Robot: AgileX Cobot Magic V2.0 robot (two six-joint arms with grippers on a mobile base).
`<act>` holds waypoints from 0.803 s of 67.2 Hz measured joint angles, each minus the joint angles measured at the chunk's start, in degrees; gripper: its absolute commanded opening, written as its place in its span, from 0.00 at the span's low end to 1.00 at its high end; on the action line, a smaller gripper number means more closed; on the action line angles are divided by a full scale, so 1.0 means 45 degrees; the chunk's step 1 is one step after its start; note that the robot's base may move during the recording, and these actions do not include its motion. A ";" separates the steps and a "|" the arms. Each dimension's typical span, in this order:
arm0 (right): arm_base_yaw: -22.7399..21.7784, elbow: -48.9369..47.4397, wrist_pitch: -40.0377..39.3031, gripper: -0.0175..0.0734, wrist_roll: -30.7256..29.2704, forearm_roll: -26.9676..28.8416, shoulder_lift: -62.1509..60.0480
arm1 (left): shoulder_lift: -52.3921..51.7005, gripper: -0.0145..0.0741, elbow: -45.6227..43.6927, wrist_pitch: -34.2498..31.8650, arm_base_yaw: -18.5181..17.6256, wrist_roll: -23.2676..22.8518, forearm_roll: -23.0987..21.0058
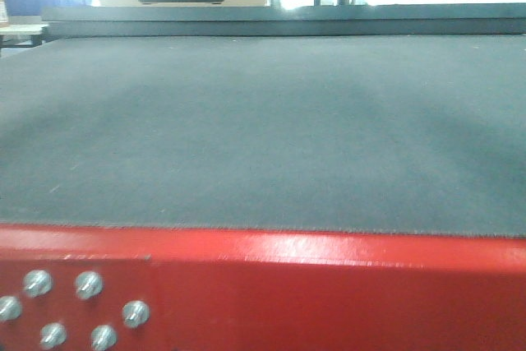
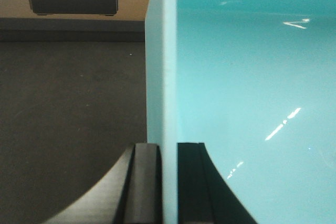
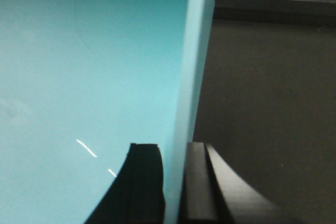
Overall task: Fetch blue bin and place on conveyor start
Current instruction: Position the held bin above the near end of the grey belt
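The blue bin (image 2: 252, 103) is a pale turquoise, glossy, smooth-walled plastic tub. The left gripper (image 2: 169, 182) clamps one side wall and the right gripper (image 3: 175, 182) the opposite wall. The conveyor start (image 1: 263, 121), a flat dark grey belt with a glossy red front edge, lies beside both walls.

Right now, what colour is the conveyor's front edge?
Glossy red; the edge shows best in front view.

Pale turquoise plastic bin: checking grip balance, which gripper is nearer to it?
Neither: both touch it. The left gripper clamps the left wall of the pale turquoise plastic bin, the right gripper its right wall.
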 measured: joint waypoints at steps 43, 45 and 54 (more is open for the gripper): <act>0.0000 0.0000 -0.0020 0.03 0.0000 0.0000 0.0000 | 0.0000 0.04 0.0000 0.0000 0.0000 0.0000 0.0000; 0.0000 0.0000 -0.0020 0.03 0.0000 0.0000 0.0000 | 0.0000 0.04 0.0000 0.0000 0.0000 0.0000 0.0000; 0.0000 0.0000 -0.0020 0.03 0.0000 0.0000 0.0000 | 0.0000 0.04 0.0000 0.0000 0.0000 0.0000 0.0000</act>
